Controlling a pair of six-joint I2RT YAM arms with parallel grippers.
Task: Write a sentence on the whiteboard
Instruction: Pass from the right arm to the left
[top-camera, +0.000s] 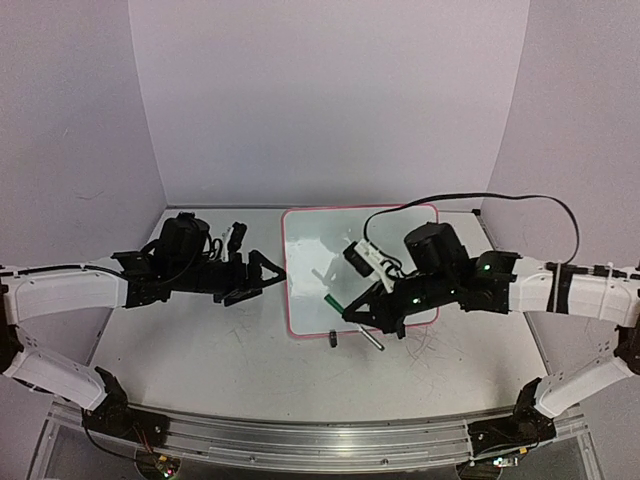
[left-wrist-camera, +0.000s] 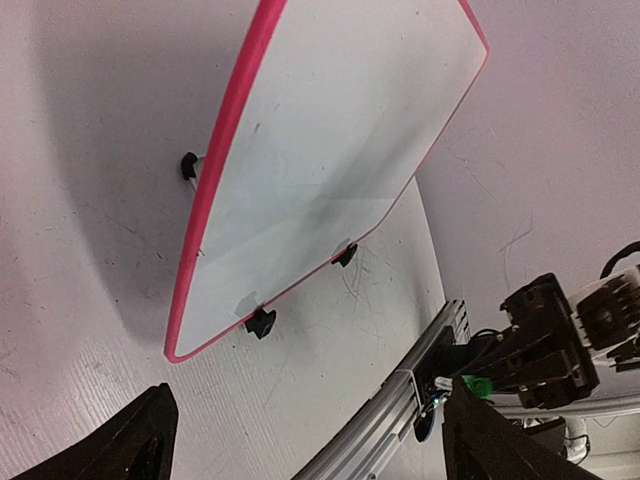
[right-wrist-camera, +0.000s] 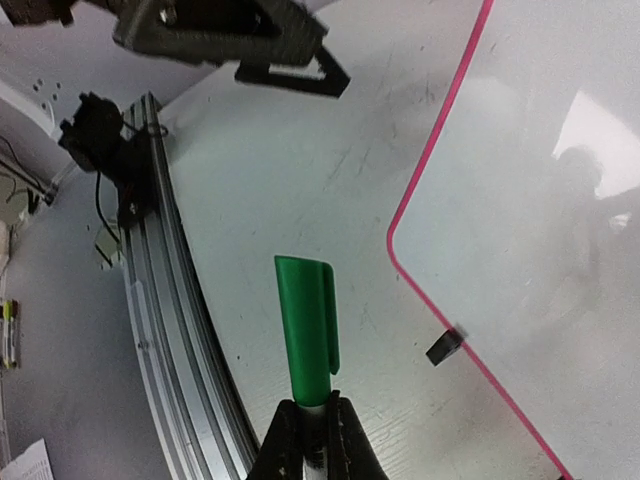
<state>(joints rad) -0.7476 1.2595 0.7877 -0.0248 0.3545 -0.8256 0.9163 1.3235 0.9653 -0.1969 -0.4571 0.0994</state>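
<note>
In front of the whiteboard's near edge, closest to the arm bases, the right gripper is clamped on the pale barrel of a green marker. The marker sticks out past the fingertips. Its outer end looks like a clipped cap, so I judge the tip is covered. From above, that green end hangs at the board's near edge, but I cannot tell whether it touches.

The whiteboard itself lies face up between the two arms, propped on small black clips that peek out under its pink frame. Its face is blank in every view, so none of the sentence is on it yet.

Just off the board's left edge, about level with its middle, the left gripper points at the board with its jaws wide apart, holding nothing.

The step in hand seems to be uncapping. To do it well:
- Carry the cap to the left of the board and in between those open fingers.
- Close them on the cap alone, clear of the barrel.
- Pull straight along the marker's length, so the barrel does not twist in the right gripper's hold.

After that, the writing should begin close to one side edge of the board, because the line needs width. Press lightly, since a board sitting on clips may slide or rock.
</note>
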